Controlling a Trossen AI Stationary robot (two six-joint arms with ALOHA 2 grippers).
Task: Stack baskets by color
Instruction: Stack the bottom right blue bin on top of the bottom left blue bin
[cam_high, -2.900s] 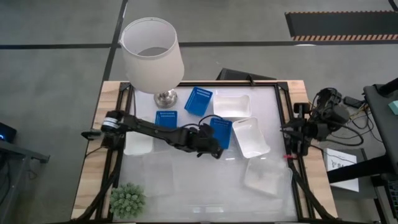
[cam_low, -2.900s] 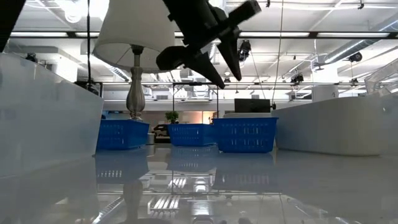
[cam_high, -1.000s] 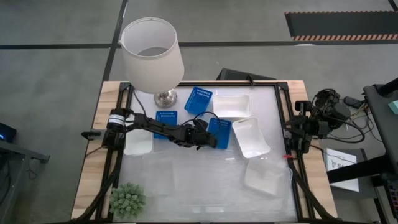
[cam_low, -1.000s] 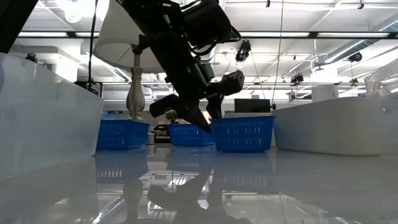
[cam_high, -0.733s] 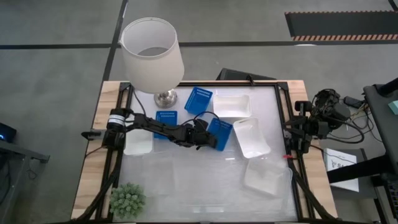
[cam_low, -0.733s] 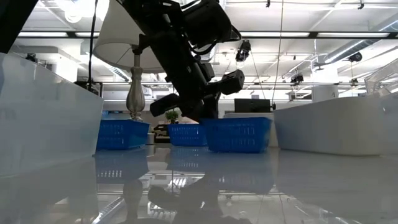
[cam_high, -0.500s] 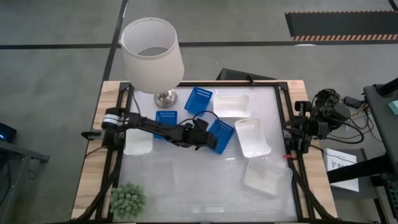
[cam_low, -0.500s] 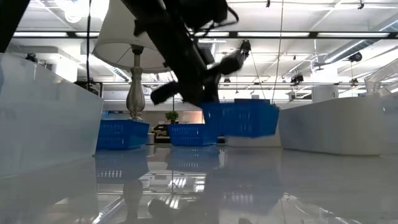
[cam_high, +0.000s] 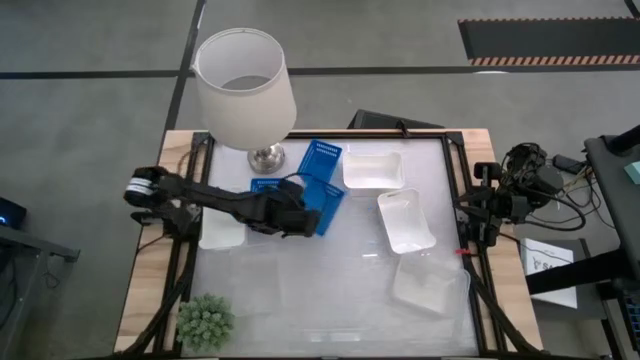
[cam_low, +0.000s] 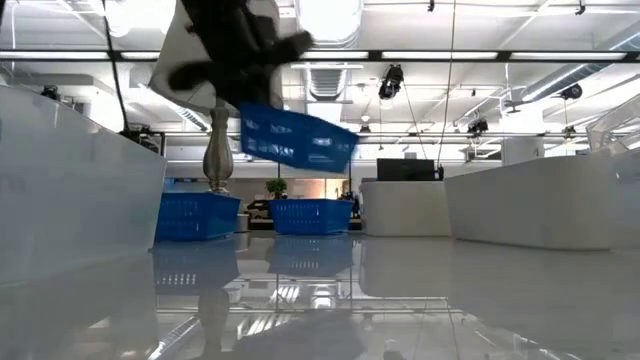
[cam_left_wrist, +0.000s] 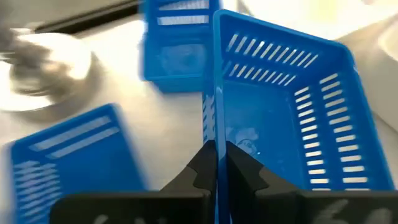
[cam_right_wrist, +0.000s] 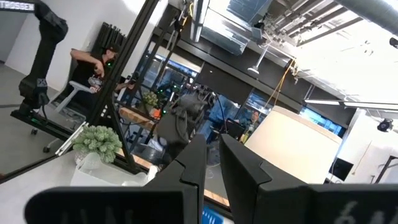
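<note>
Left end effector (cam_left_wrist: 216, 163) clamped on blue basket (cam_left_wrist: 292, 118) wall, lifted off table.

Glossy blue slotted plastic baskets (cam_left_wrist: 292, 124); mirror-smooth white tabletop (cam_low: 400, 300).

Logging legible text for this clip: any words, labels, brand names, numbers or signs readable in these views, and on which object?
None can be read.
Sheet of white paper on the floor right of the table: dark marks, too small to read.
White strip at the right wrist view's corner: lettering, too blurred to read.
Bright blue slotted plastic baskets, white lampshade, both arms: no text visible.
</note>
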